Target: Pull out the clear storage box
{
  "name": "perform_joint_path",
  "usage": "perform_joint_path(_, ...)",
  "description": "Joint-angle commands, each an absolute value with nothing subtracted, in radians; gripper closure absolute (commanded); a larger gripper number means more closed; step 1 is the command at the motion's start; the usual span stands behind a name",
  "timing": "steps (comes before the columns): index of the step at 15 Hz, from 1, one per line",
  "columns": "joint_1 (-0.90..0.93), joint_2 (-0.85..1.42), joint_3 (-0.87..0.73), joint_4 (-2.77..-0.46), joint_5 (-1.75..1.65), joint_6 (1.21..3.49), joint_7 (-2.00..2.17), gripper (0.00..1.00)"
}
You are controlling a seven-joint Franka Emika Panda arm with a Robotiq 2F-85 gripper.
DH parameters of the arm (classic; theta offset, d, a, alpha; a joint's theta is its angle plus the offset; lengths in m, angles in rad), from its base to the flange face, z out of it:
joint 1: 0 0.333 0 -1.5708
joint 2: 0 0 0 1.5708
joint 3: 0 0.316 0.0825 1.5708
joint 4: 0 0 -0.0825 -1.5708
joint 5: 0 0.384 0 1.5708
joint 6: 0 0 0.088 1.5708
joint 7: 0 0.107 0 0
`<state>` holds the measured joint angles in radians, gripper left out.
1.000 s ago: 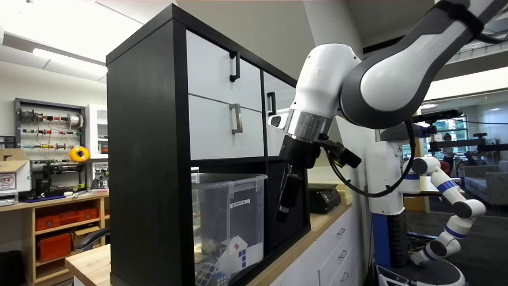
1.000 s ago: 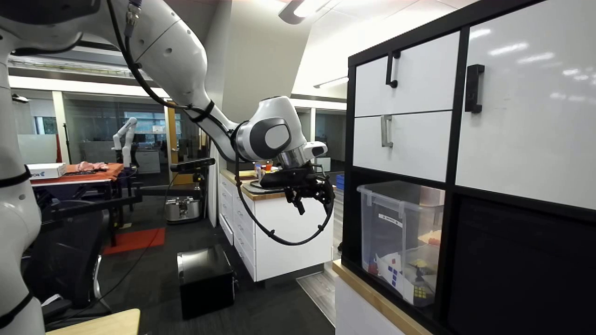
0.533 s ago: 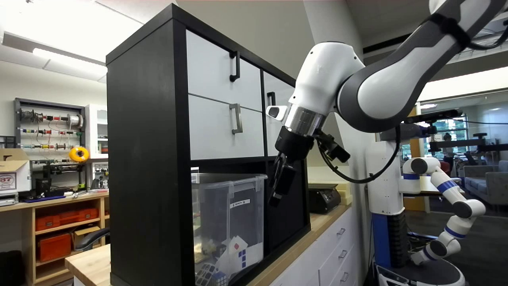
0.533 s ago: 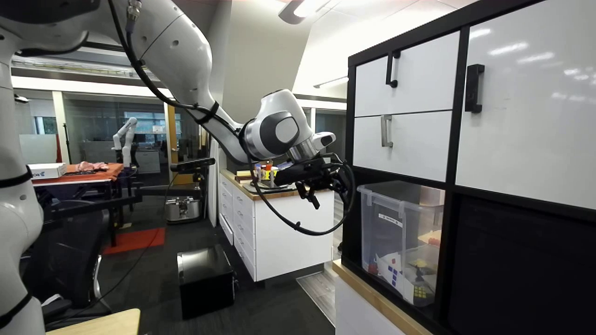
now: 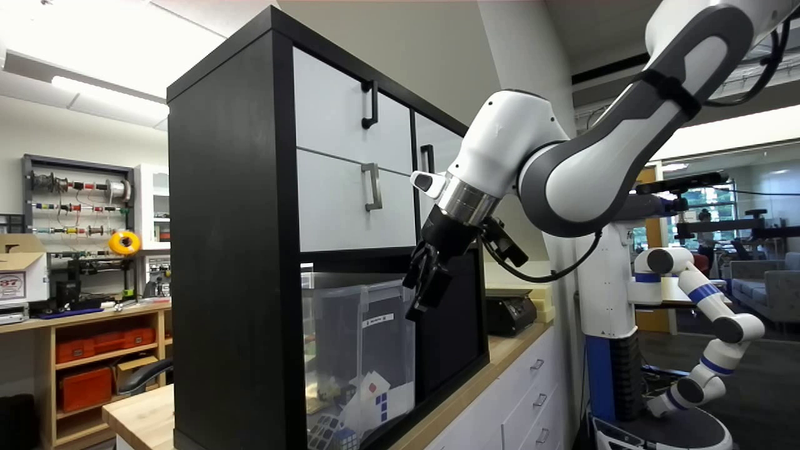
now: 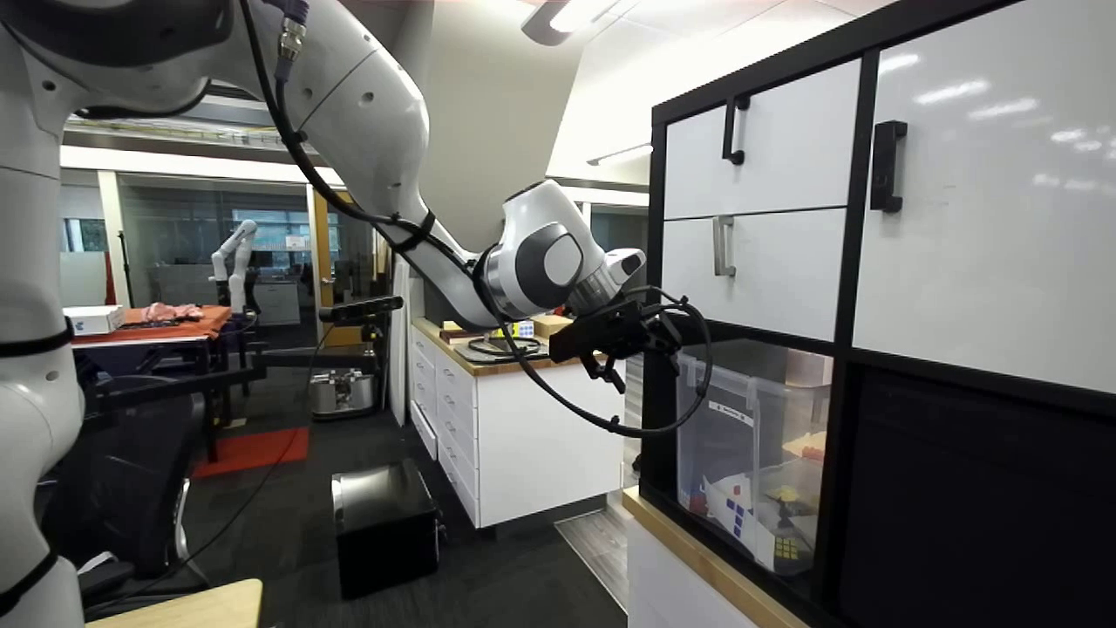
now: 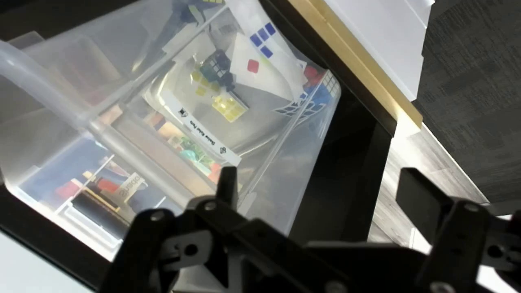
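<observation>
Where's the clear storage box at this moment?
At right in an exterior view, the clear storage box sits inside the black cabinet, directly below the lower white drawer.

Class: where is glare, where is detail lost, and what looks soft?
In an exterior view, glare streaks the white door and the dark section below loses detail; in an exterior view, part of the ceiling washes out; in the wrist view, the gripper looks slightly soft, the clear box hazy.

My arm reaches out and slopes down in both exterior views; wrist tipped, so I have the gripper slanting downward, higher than the tabletop and near its front corner; fingers spread well apart in the wrist view; black cable hangs in a slack loop below the wrist.
</observation>
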<state>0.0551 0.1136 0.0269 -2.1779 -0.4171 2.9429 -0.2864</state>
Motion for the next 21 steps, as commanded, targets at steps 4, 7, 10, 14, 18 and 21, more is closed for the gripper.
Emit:
perform_joint_path(4, 0.039, 0.124, 0.032, -2.155, -0.451, 3.098, -0.456, 0.0)
perform_joint_path(7, 0.035, 0.133, 0.04, -2.151, -0.44, 3.162, -0.544, 0.0)
perform_joint_path(10, 0.033, 0.158, 0.05, -2.134, -0.433, 3.202, -0.611, 0.0)
perform_joint_path(14, 0.024, 0.21, 0.067, -2.093, -0.423, 3.218, -0.666, 0.0)
perform_joint_path(18, -0.007, 0.273, 0.104, -2.034, -0.418, 3.215, -0.712, 0.0)
perform_joint_path(21, -0.046, 0.317, 0.148, -1.989, -0.415, 3.212, -0.746, 0.0)
